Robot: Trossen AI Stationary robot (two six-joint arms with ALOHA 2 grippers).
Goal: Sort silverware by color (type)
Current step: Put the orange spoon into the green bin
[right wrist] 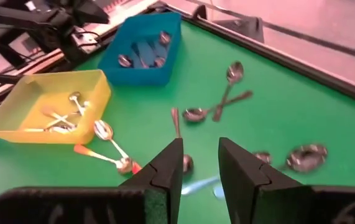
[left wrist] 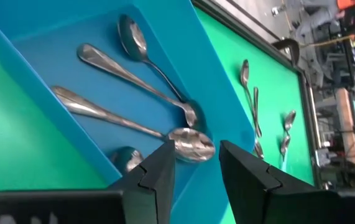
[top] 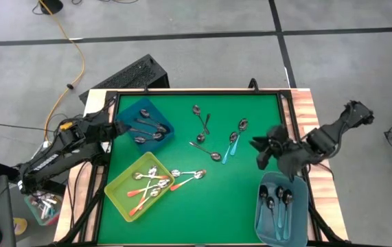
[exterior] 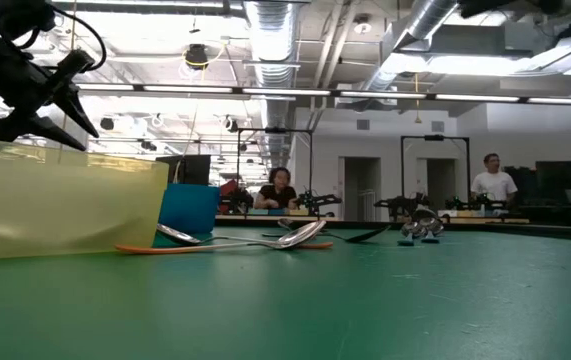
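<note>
Loose spoons lie flat on the green mat [top: 250,199]. Three grey ones lie mid-table [top: 202,122], with two teal-handled ones [top: 235,139] beside them, and two orange-handled ones [top: 186,177] lie beside the yellow bin [top: 139,185]. That bin holds orange-handled spoons. A blue bin [top: 146,123] holds grey spoons [left wrist: 133,81], and a light-blue bin [top: 281,208] holds teal-handled ones. My left gripper [top: 119,128] [left wrist: 196,171] hovers open and empty over the blue bin's left edge. My right gripper [top: 259,154] [right wrist: 201,168] is open and empty, right of the teal-handled spoons [right wrist: 301,155].
A black frame [top: 196,91] borders the mat, with wooden table edges outside it [top: 305,110]. A black box stands beyond the far left corner. Open mat lies near the near edge between the yellow and light-blue bins. People sit and stand far behind the table [exterior: 280,187].
</note>
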